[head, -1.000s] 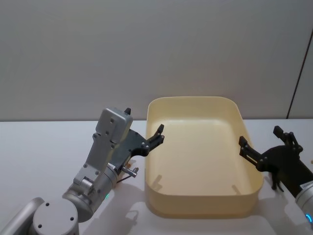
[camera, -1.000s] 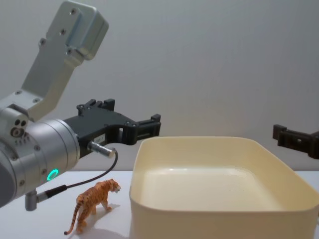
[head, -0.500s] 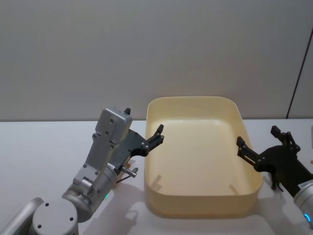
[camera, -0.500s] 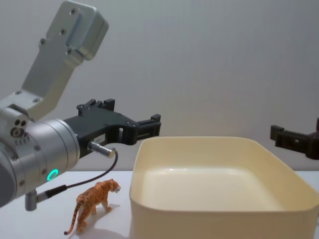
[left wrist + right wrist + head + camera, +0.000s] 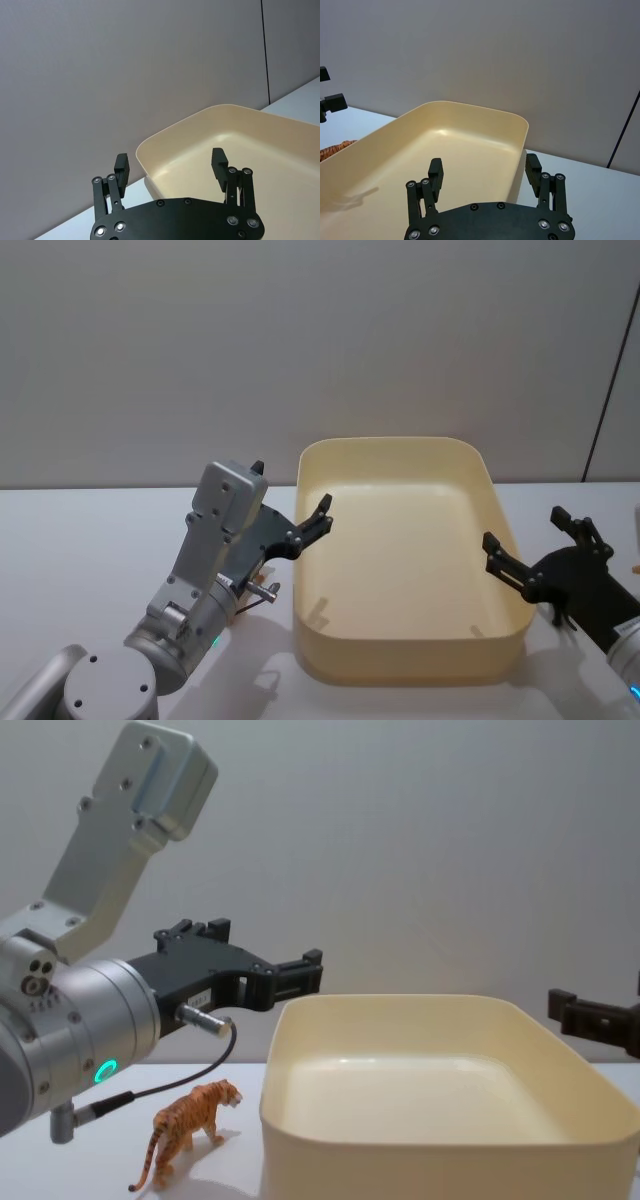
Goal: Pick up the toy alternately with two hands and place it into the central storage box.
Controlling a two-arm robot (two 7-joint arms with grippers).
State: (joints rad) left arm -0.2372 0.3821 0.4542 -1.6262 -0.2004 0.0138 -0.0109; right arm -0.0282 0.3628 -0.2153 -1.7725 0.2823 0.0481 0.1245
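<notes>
The toy is an orange striped tiger (image 5: 190, 1122) standing on the white table just left of the central storage box (image 5: 400, 1170), a large cream-yellow tub (image 5: 400, 665). My left gripper (image 5: 298, 974) hovers open above the tiger, beside the box's left rim, with nothing between its fingers (image 5: 170, 161). In the head view it sits at the tub's left wall (image 5: 292, 490). My right gripper (image 5: 523, 528) hangs open and empty at the tub's right rim (image 5: 590, 1020). From the right wrist, its open fingers (image 5: 484, 167) point over the tub (image 5: 470, 107), and a bit of the tiger (image 5: 335, 149) shows beyond it.
The white table (image 5: 80, 540) stretches out on the left of the tub. A grey wall stands close behind. The left arm's silver wrist (image 5: 70, 1030) with a cable looms over the tiger.
My right gripper has sunk slightly beside the tub's right rim. The left gripper, the tiger and the tub have stayed where they were.
</notes>
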